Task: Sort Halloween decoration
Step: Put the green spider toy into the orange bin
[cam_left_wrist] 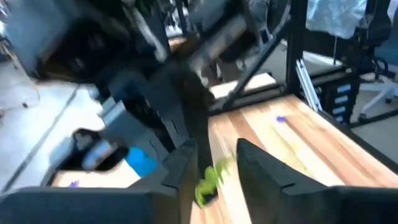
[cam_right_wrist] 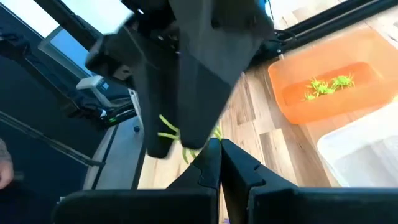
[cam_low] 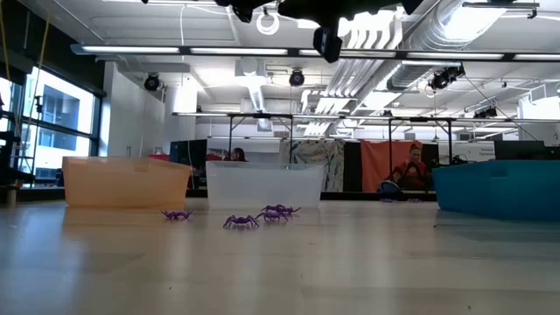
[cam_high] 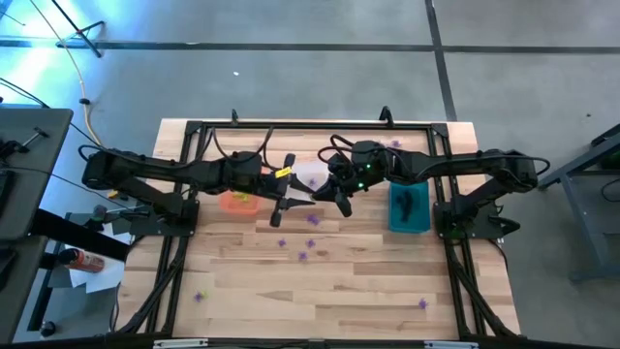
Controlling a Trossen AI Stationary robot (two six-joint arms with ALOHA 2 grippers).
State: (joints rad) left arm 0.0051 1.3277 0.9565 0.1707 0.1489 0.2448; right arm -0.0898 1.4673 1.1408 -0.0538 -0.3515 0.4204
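Left hand [cam_left_wrist: 214,165] closing on a yellow-green spidery plastic trinket [cam_left_wrist: 210,180], raised above the wooden counter [cam_high: 339,291]; right hand [cam_right_wrist: 219,149] fingers together, touching it.

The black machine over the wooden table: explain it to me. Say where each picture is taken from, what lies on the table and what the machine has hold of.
It is a robot with two arms, the left arm and the right arm, each ending in a two-jawed gripper. One picture looks straight down on the table, one looks level across its top, and the other two come from cameras on the wrists.

On the table stand an orange bin, a clear bin and a teal bin. Purple trinkets lie loose on the wood, and other yellow-green trinkets lie in the orange bin.

The left gripper and the right gripper, its jaws shut, meet above the table at one yellow-green trinket. The right gripper carries it.
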